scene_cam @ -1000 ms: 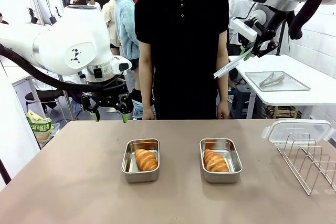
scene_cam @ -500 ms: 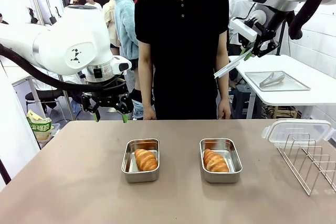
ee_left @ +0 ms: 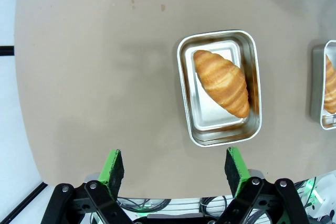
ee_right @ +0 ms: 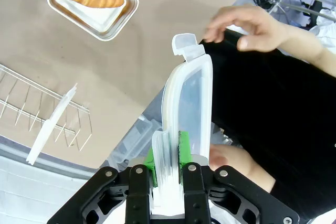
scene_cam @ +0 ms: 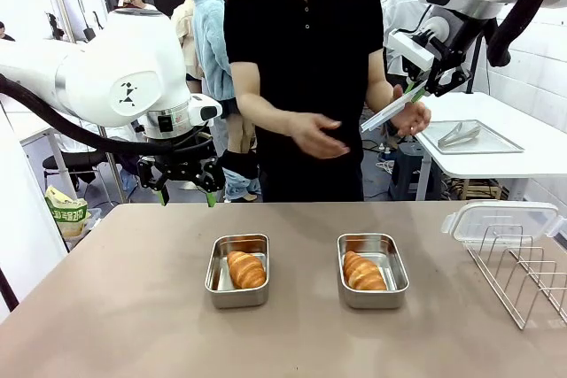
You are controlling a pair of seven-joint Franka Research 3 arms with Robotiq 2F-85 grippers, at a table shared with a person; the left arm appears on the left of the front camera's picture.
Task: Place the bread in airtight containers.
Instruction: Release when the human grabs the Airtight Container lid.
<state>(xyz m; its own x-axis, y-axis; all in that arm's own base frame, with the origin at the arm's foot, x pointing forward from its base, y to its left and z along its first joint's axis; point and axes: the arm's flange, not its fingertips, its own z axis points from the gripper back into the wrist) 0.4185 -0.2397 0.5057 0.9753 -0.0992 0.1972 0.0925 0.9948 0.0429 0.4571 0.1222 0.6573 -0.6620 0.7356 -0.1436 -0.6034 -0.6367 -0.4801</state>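
One tan table (scene_cam: 115, 307), white side table (scene_cam: 532, 161) behind. Two steel tins (scene_cam: 213, 277), each holding a golden ridged croissant (scene_cam: 246, 269). Left gripper (scene_cam: 187, 196) gapes empty; right gripper (scene_cam: 416, 90) clamps a lid (scene_cam: 379, 117).

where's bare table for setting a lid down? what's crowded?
Widest bare patch: the table from its left edge to the left tin. Also bare: the gap between left tin and right tin, and the near strip in front of both. Crowded: the right end, where the wire rack stands with a lid at its far side.
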